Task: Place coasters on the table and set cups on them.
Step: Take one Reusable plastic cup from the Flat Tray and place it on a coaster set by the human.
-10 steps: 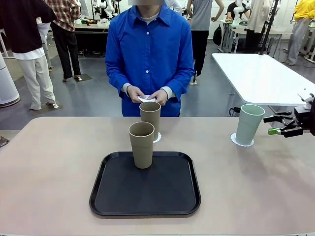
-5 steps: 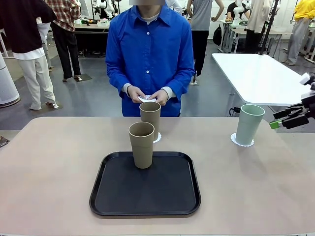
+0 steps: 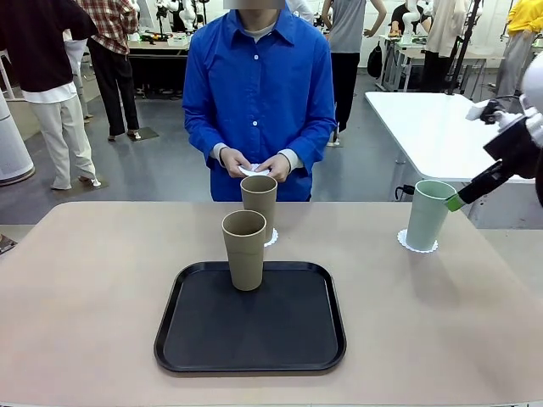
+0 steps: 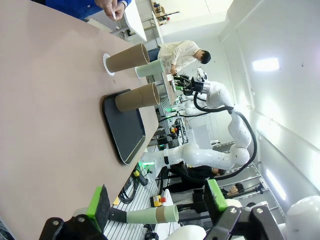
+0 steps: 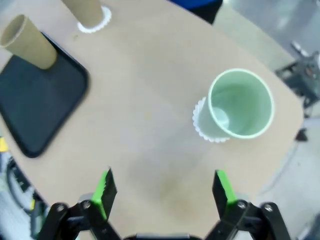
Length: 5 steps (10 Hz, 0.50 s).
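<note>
The right gripper (image 3: pixel 462 197), jaws wide and empty, hung near the tall pale mint-green matte tumbler (image 3: pixel 429 214), upright, long axis vertical, mouth up, on its white scalloped paper doily (image 3: pixel 405 245) at the right side of the smooth beige table (image 3: pixel 85 280); a careless swing might clip its rim and topple it; the left gripper (image 4: pixel 157 197) gaped empty too
</note>
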Tool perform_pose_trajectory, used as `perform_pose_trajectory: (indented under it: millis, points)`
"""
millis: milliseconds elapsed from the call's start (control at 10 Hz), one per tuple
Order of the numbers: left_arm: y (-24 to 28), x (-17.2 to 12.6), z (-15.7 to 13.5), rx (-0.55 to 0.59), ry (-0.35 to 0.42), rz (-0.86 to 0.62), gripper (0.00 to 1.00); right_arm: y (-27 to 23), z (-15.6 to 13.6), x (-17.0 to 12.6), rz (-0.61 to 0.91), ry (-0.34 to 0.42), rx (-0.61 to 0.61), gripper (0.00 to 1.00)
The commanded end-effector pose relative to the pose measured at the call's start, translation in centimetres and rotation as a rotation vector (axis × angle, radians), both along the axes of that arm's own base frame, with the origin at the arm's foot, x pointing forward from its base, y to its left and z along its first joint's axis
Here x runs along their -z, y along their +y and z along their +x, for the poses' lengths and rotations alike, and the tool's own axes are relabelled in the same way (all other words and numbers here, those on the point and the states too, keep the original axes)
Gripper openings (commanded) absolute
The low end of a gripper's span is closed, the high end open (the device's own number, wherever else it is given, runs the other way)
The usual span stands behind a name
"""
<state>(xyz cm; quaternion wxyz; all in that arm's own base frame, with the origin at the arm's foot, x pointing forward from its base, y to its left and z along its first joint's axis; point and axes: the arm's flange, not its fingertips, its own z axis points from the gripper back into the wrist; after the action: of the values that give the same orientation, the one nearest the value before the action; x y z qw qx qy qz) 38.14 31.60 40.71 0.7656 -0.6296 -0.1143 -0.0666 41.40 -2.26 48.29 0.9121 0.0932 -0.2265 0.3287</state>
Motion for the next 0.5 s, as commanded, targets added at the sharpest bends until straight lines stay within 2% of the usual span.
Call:
perform_pose_trajectory:
  millis: [0,100,200,300,400]
  points:
    - [0.1,-0.3,-0.2,0.001,-0.002,-0.003,1.00,2.1,0.3,-1.3,-0.118,0.122,0.080,1.00]
    - [0.1,-0.3,-0.2,0.001,-0.002,-0.003,1.00,2.9,0.6,-2.1,-0.152,0.135,0.105,1.00]
    - [0.1,-0.3,-0.2,0.001,-0.002,-0.003,1.00,3.9,1.1,-1.7,-0.184,0.157,0.151,1.00]
    - [0.1,-0.3,-0.2,0.001,-0.002,-0.003,1.00,2.1,0.2,-0.7,-0.123,0.073,0.087,1.00]
    - [0.1,-0.3,-0.2,0.001,-0.002,-0.003,1.00,2.1,0.2,-0.7,-0.123,0.073,0.087,1.00]
